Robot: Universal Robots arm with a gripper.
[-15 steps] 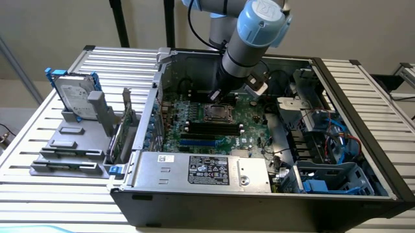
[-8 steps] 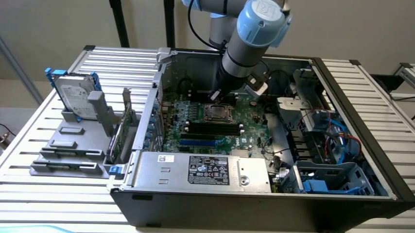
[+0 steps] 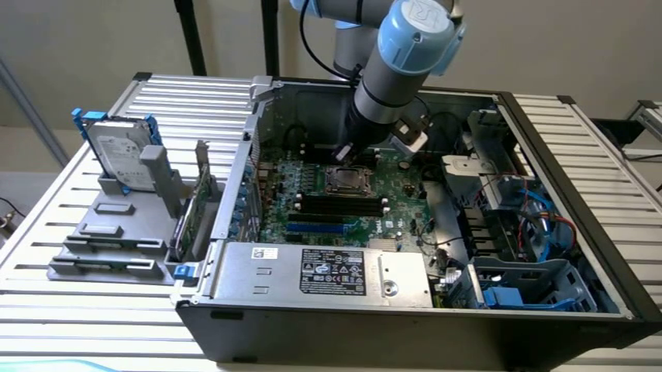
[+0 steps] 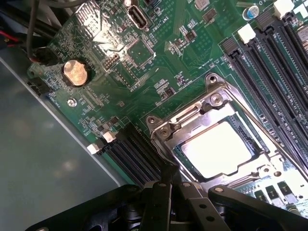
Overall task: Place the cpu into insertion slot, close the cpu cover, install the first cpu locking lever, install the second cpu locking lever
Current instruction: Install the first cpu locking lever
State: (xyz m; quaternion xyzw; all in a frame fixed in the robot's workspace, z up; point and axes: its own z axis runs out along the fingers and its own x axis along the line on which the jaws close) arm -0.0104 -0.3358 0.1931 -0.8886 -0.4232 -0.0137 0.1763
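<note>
Our tool (image 4: 167,187) is fully shut and empty, its tip just beside the rim of the socket (image 4: 159,129), where the chip (image 4: 219,149) sits under the lowered cover (image 4: 192,111). To do the lever (image 4: 269,129) step well, we would press squarely and slowly on the rod, keeping off the chip and the memory slots (image 4: 269,53). We count one chip, one cover and one socket.
</note>
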